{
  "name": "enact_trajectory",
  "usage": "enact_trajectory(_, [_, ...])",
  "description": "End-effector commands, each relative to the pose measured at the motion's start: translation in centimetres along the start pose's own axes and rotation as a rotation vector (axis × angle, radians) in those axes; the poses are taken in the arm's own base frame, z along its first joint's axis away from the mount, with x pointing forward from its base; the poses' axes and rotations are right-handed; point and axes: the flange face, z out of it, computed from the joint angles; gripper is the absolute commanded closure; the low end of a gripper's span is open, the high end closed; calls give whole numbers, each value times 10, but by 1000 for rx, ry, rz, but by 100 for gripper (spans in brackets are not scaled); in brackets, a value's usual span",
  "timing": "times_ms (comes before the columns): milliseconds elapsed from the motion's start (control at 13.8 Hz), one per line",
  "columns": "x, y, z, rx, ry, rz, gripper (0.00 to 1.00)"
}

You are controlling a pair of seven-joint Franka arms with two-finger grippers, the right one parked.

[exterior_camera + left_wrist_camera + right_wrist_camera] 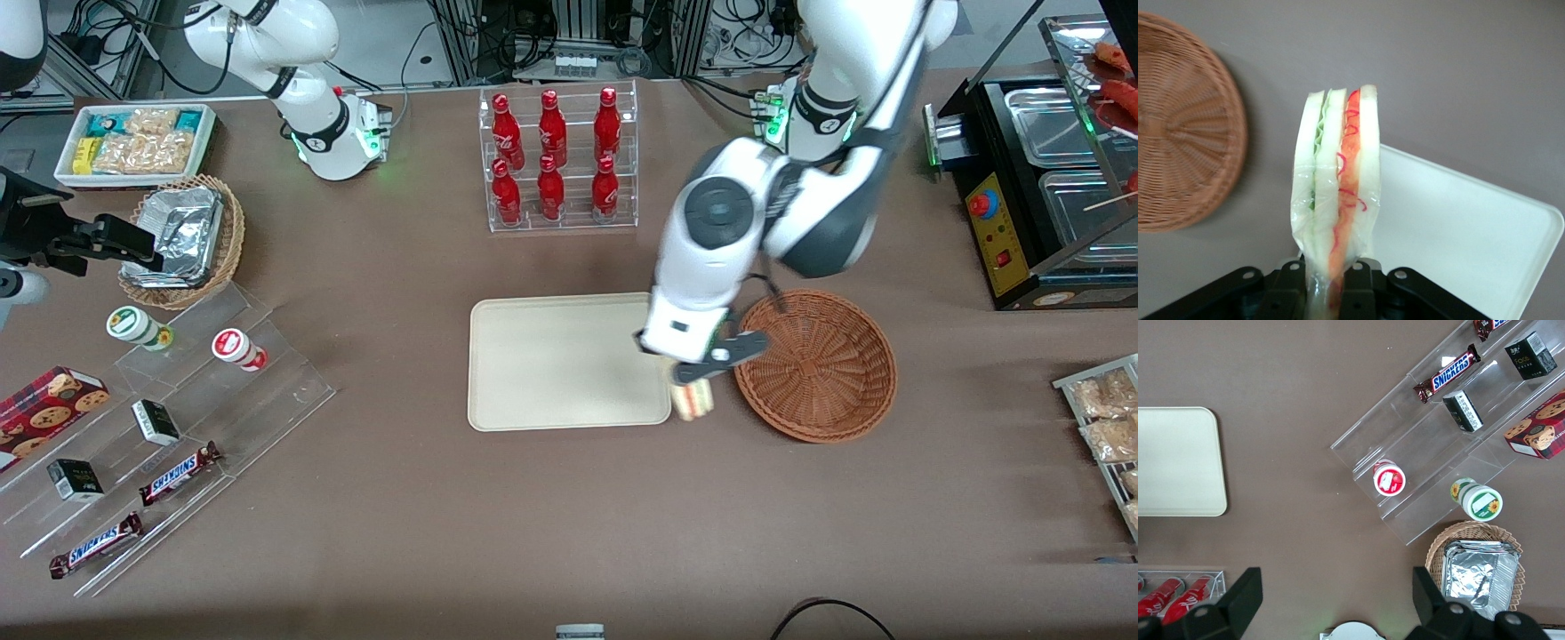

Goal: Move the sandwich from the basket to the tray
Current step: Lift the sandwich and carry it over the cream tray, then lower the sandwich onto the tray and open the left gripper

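In the front view, the gripper (702, 372) hangs above the gap between the tray (560, 364) and the basket (822, 369), with the sandwich (693, 400) beneath it, at the tray's edge.

The left wrist view shows the fingers (1358, 283) clenched on the wrapped sandwich (1338, 187) (red and green filling facing the camera), with the basket (1185, 127) and tray (1458, 233) below.

The right wrist view shows the tray (1175, 463) bare.

Our working arm (756, 222) wears glossy white shells with dark grey joint sections, a round grey cap, green lights at its base, and a thin black cable. Our gripper (702, 378) is black, with bolted finger mounts.
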Motion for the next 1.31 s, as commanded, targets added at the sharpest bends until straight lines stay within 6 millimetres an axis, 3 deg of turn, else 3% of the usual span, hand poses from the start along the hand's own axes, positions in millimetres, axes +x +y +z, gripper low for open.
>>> enact_trajectory(0, [-29,43,37,31,-13,78,100])
enact_trajectory(363, [-77,93,92,-8,5,192,100])
enact_trajectory(581, [-89,100,128,23,-19,285,100])
enact_trajectory(1016, [-107,116,161,14,-24,305,100])
enact_trajectory(1089, [-118,120,163,16,-23,322,100])
enact_trajectory(1234, [-119,121,166,18,-26,324,100])
